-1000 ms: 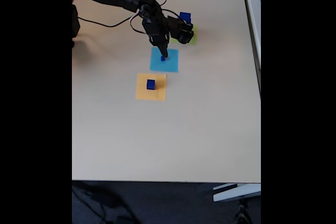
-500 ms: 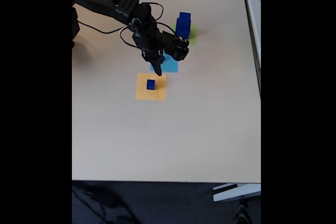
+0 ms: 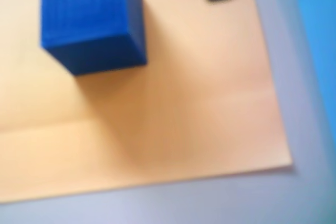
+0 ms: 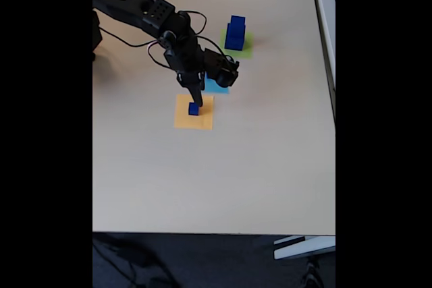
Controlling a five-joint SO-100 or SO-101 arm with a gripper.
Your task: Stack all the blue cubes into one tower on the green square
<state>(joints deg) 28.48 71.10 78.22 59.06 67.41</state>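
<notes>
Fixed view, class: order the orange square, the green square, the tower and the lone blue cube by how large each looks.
1. Orange square
2. Green square and tower: too close to rank, and the tower hides part of the square
3. Lone blue cube

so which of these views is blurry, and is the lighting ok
Wrist view: soft and smeared, the blue cube on the orange square lacks crisp edges. Fixed view: sharper but low-detail, evenly lit table, wide black bars down both sides, no strong glare.

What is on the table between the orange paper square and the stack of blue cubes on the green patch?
In the fixed view, a flat light-blue paper square lies between the orange paper square and the stacked dark blue cubes, partly covered by the black robot arm.
</notes>
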